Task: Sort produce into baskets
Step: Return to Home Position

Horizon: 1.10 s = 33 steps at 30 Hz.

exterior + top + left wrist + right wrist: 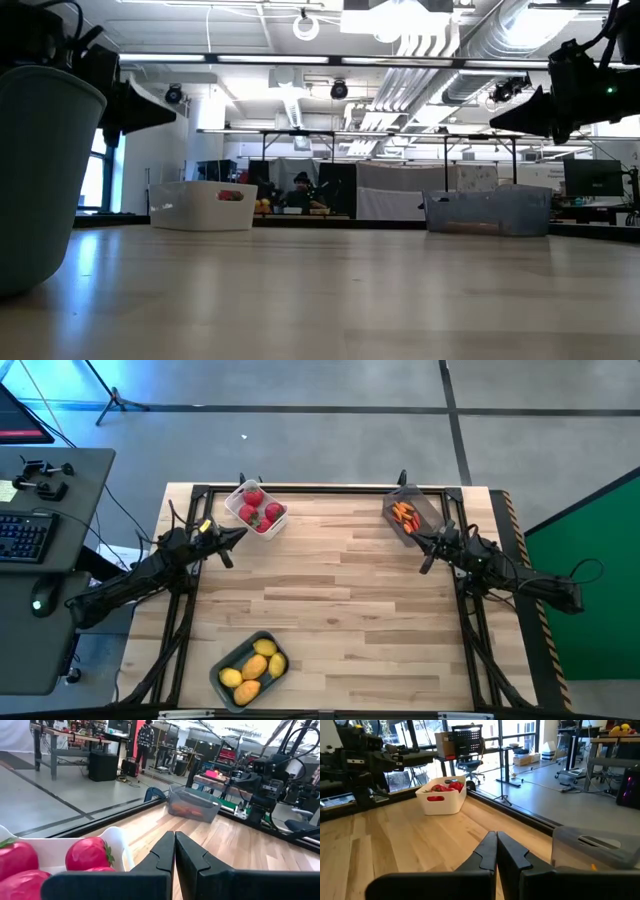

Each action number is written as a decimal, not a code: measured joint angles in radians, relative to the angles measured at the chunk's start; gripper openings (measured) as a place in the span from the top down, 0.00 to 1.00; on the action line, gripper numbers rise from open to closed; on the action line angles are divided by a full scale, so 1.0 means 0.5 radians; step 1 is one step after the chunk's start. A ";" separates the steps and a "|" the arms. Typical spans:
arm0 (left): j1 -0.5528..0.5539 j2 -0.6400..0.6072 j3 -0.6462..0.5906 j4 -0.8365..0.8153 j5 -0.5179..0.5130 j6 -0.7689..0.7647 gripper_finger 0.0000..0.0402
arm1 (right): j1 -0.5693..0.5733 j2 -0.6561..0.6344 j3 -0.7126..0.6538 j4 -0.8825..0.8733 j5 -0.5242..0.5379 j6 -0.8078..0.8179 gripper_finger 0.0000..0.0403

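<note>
Looking down on the wooden surface [330, 600] now, with three baskets set well apart. At the far left corner, the white basket [233, 506], holding red fruits [258, 510] with green tops. At the far right corner, the dark see-through basket [427, 506], with thin orange-red pieces [403, 513] inside. At the near edge, left of centre, the grey-blue basket [222, 672], filled with yellow-orange fruits [255, 665].

Over to the left hand [242, 534]: parked just beside the white basket on its near side, pointing across towards the right arm. From its wrist, fingers [162, 851] pressed flat together, gripping nothing, with the white basket [50, 851] and its red fruits [85, 854] close alongside.

And the right hand [416, 537]: hanging just near of the dark basket, aimed across the surface. Pinched fully closed too in its wrist view [496, 834], carrying nothing, with the white basket [442, 802] far ahead.

From low down, both held high above the surface
</note>
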 joint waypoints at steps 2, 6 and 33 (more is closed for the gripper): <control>0.000 0.002 0.000 0.011 0.006 0.000 1.00 | 0.000 0.000 0.000 0.000 0.000 -0.017 1.00; 0.000 0.002 0.000 0.010 0.008 0.001 1.00 | 0.000 0.000 0.000 -0.001 0.000 -0.030 1.00; 0.000 0.002 0.000 0.010 0.009 0.000 1.00 | 0.000 0.000 0.002 -0.004 0.000 -0.032 1.00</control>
